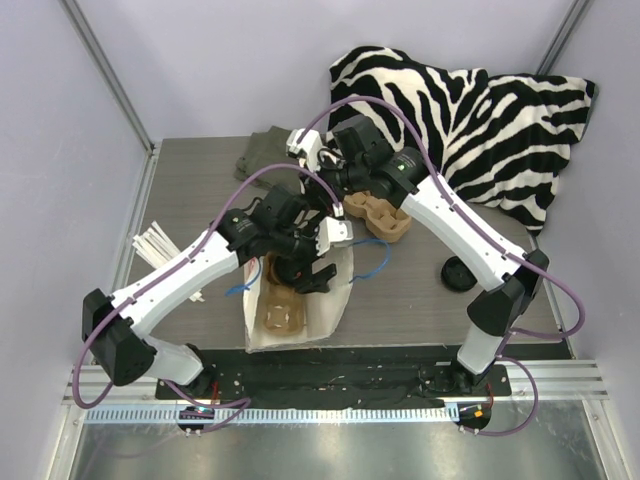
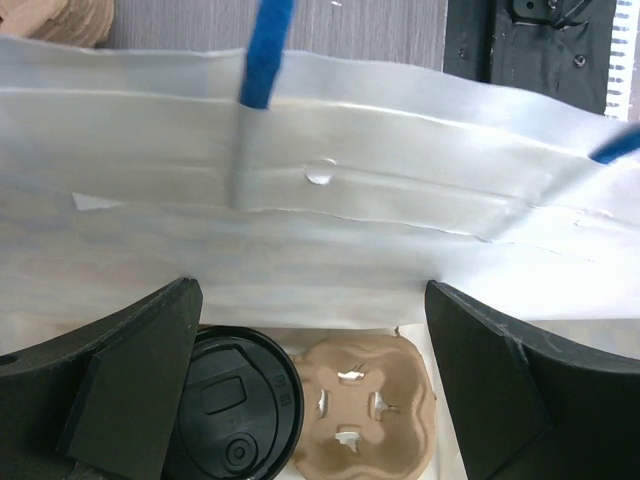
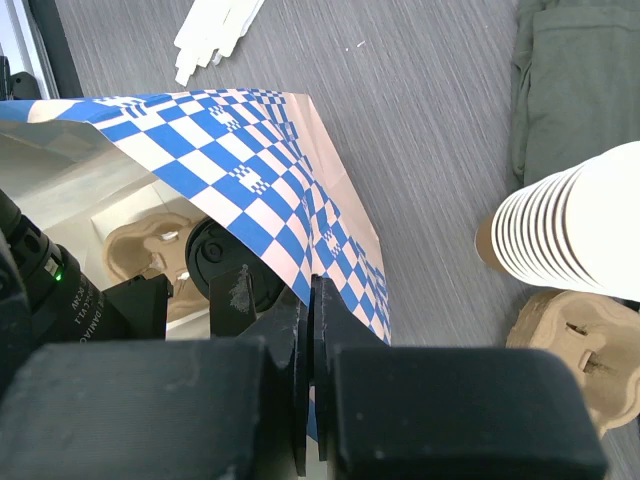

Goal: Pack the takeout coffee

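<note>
Bag (image 1: 335, 300) is open at lower centre of the top view, nearest the arm bases. Left claw (image 2: 310, 295) is down inside it, fingers spread wide. Cup (image 2: 235, 410), black lid on, shows at lower left of the left wrist view, seated in the carrier (image 2: 365, 410) at the bag's bottom. It is just beside one finger; contact cannot be told. Judgement: the cup sits free of any grip, and the wide spread gives room to lift out without tipping it. Right claw (image 3: 312, 295) is pressed together on the bag's checkered rim, presumably holding the mouth open for the other arm. Farther up the table (image 1: 200, 170): cup stack (image 3: 580, 230), spare carrier (image 3: 585, 350), loose lid (image 1: 457, 272) at right. Risk: if the rim slips, the wall folds onto the cup.
</note>
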